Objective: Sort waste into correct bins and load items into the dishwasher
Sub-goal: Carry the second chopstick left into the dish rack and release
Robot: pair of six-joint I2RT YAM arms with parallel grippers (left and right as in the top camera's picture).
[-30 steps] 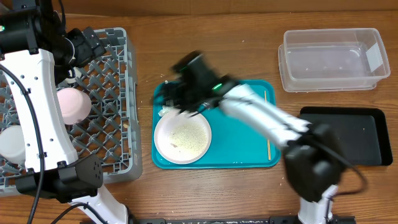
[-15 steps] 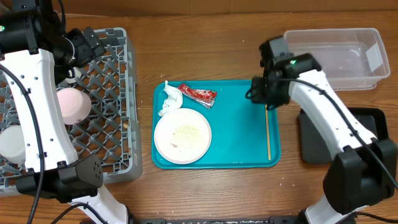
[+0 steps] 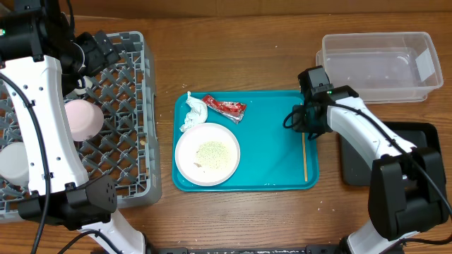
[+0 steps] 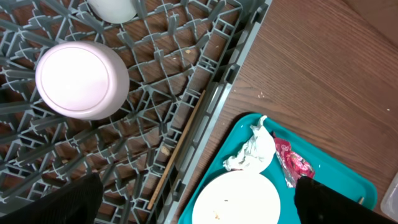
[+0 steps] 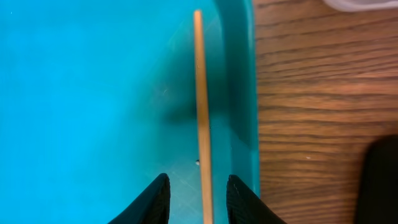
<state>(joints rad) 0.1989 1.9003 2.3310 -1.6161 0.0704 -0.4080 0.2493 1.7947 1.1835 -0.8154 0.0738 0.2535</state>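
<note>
Along the right edge of the teal plastic serving tray (image 3: 268, 162), the right claw (image 5: 199, 194) hangs low with its jaws narrowed, one either side of a thin wooden chopstick (image 5: 199, 93). Slivers of tray show on both sides, so nothing is gripped yet. The left claw (image 4: 208, 202) is spread wide and empty above the edge of the grey lattice dish rack (image 3: 120, 106).

The waste sits at the tray's far left: a crumpled white paper napkin (image 3: 192, 111), a small red foil wrapper (image 3: 226, 107), and rice-like crumbs on a round white dish (image 3: 207, 154). Both bins, the clear plastic tub (image 3: 378, 67) and the shallow black tray (image 3: 417, 152), stand on the surface to the right.

The chopstick lies close against the raised rim. The outer finger could catch that rim, or the thin stick could roll or pivot out of a pinch.

Fingertip contact is cut off at the bottom of the wrist view. The arms cover part of the black tray and the rack's left side.
</note>
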